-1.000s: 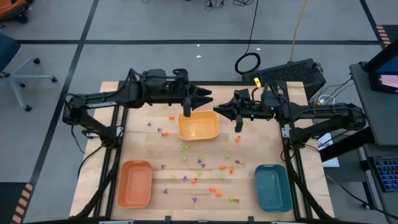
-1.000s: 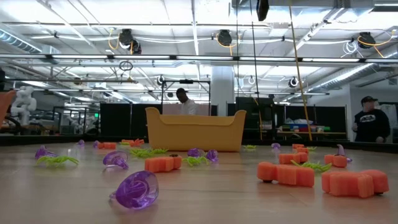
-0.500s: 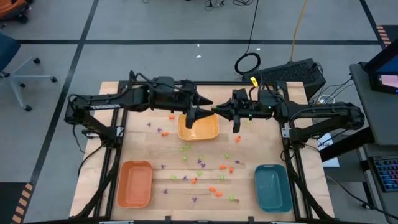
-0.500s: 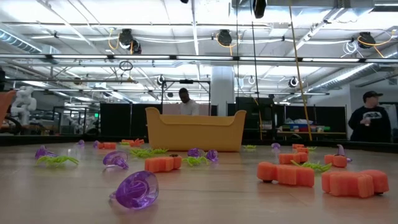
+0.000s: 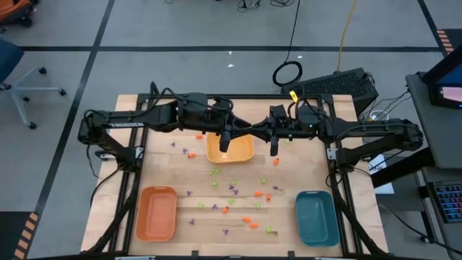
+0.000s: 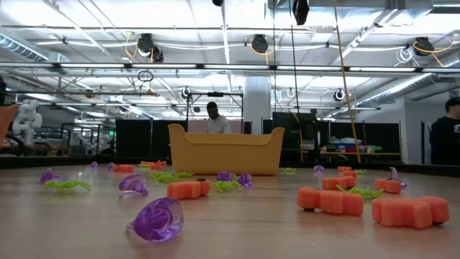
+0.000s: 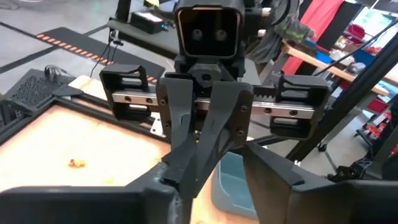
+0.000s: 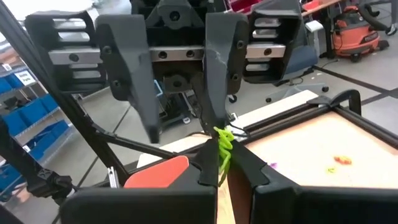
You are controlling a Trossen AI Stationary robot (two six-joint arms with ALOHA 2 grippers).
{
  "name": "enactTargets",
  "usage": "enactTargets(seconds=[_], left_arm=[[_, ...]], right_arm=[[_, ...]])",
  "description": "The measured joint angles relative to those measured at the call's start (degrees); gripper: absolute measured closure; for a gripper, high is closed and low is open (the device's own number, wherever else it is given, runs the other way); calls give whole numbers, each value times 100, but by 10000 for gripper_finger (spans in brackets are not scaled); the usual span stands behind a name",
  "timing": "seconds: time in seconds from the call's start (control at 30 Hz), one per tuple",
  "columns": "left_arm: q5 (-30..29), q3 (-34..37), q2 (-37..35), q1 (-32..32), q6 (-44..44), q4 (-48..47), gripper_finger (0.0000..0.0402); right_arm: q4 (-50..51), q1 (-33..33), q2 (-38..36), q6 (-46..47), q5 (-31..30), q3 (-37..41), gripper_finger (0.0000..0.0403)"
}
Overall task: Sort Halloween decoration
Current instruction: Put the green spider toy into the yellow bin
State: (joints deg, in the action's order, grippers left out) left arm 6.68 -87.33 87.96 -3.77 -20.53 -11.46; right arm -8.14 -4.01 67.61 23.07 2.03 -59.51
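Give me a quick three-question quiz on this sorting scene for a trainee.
1. Which tray lies under the left gripper? A orange, B yellow, C teal.
2. True or false: the right gripper is shut on a green piece.
3. How many trays are on the table?
Key: 1 B, the yellow tray; 2 true; 3 three.

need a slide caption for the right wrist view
Right tool shut on a light green decoration, facing the left tool close ahead.
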Motion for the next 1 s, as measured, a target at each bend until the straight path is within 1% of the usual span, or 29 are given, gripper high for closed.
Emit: enactTargets(seconds=[0.13, 0.23, 0.33, 0.4, 0.57, 0.7, 0.83, 1.0], left_arm=[[-85, 1, 0, 2, 0, 2, 309], [-289, 8, -53, 4, -13, -6, 311], [-493, 12, -202, 4, -164, -13, 296], [-503, 9, -313, -16, -254, -123, 281], [-384, 11, -335, -20, -269, -484, 242], [-336, 11, -247, -22, -188, -562, 232], [-333, 14, -232, -24, -158, -553, 243], [-348, 11, -240, -39, -145, -576, 279]], right_arm=[[-16, 0, -1, -5, -4, 0, 403], [-14, 0, 1, -17, -37, 0, 403], [-58, -2, -1, -17, -45, 0, 403], [-59, -2, -1, -17, -44, 0, 403], [-42, -2, -1, -20, -42, 0, 403], [-33, -2, -1, -117, -42, 0, 403], [-26, -2, -1, -149, -40, 0, 403], [-10, -2, -1, -146, -31, 0, 403]])
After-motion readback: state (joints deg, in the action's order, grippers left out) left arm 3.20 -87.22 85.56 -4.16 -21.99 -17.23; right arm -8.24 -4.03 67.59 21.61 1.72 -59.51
